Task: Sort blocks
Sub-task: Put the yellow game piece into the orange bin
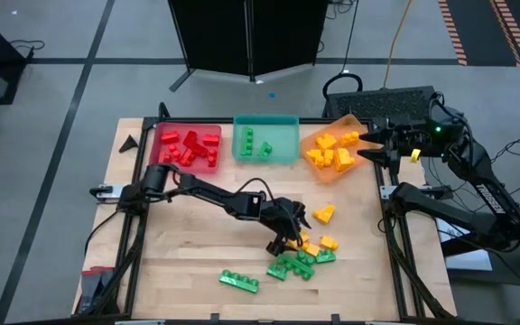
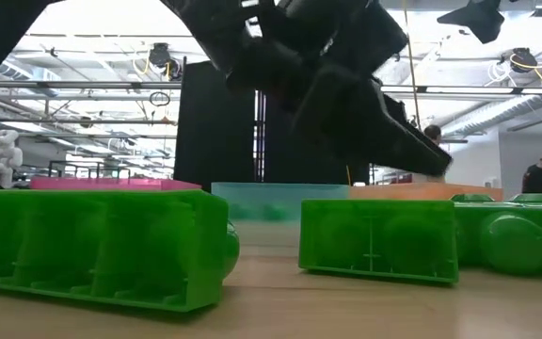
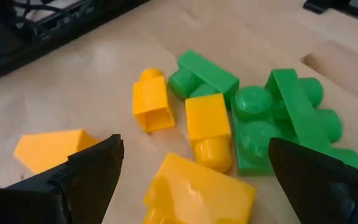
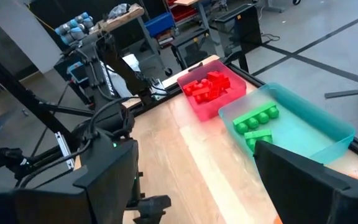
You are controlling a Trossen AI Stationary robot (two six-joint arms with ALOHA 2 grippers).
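Wooden table (image 1: pixel 197 262) is sitting in a big workshop space with cables all over the floor, and I'm running the sort with my own two arms. Red tray (image 1: pixel 186 146) is holding a decent heap of red blocks (image 1: pixel 190 147), the teal tray (image 1: pixel 265 138) is holding just a couple of green blocks (image 1: pixel 251 143), and the orange tray (image 1: pixel 334 149) is carrying a good pile of yellow blocks (image 1: pixel 330 153). So I'm reckoning we're well past halfway, maybe more.

What's left is lying in a loose pile (image 1: pixel 303 255) toward the near middle of the table: a few yellow ones mixed with several green ones, plus one long green block (image 1: pixel 239 281) sitting a bit apart near the front edge. No red ones left out that I can spot.

I'm hovering the left pincer (image 3: pixel 194 165) right over that pile with its jaws spread wide and nothing in them, a yellow block (image 3: pixel 207 130) lying between the fingers. Right pincer (image 1: pixel 375 145) is hanging beside the orange tray, also spread and not holding anything as far as I can tell.
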